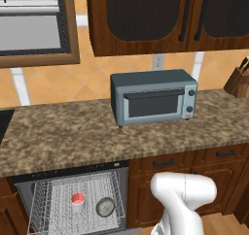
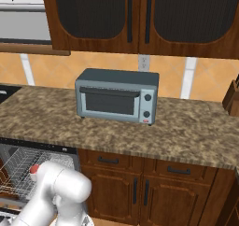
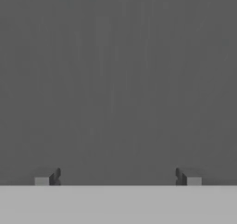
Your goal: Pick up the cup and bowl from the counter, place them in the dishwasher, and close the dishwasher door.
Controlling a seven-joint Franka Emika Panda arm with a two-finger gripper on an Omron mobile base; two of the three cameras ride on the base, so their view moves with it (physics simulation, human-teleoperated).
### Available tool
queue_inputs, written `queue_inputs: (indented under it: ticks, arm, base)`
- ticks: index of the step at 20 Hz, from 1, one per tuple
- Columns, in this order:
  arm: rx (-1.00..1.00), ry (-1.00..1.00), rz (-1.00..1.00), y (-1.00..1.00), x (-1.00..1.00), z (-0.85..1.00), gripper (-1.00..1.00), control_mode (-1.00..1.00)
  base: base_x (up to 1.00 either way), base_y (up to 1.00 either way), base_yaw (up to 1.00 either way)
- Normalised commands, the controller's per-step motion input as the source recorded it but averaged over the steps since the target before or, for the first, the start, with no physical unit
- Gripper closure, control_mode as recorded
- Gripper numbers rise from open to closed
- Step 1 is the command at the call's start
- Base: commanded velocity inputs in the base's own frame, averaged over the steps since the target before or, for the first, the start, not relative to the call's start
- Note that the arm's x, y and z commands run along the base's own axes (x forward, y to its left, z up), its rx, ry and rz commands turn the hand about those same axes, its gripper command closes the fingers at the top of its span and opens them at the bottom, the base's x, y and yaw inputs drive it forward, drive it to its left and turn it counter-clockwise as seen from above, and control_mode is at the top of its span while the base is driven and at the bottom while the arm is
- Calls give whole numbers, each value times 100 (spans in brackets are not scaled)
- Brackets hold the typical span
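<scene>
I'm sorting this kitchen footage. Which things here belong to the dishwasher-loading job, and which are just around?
Job: cup, bowl, both in the dishwasher rack; counter; open gripper.
Just around: toaster oven, knife block, wall outlet.

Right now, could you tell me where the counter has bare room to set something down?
The counter is bare along its whole front strip, and from the toaster oven left to the dark edge by the window. A narrower patch lies between the oven and the knife block. The dishwasher rack is busier: the cup and bowl sit mid-rack.
</scene>
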Motion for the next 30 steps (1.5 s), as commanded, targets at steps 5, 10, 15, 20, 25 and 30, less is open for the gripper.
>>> queue_inputs:
  ticks: [5,10,15,20,25,30]
  arm:
    - [0,-18,0,-27,100,-14,-100,-100]
    - [1,-21,0,-32,100,-2,-100,-100]
    - [3,-17,0,-36,100,0,-100,-100]
    - [6,-6,0,-41,100,16,-100,-100]
    - [8,0,0,-53,100,10,-100,-100]
    - [9,-2,0,-54,100,0,-100,-100]
  base:
    - [0,0,0]
    - [0,0,0]
    - [0,0,0]
    - [0,0,0]
    - [0,0,0]
    - [0,0,0]
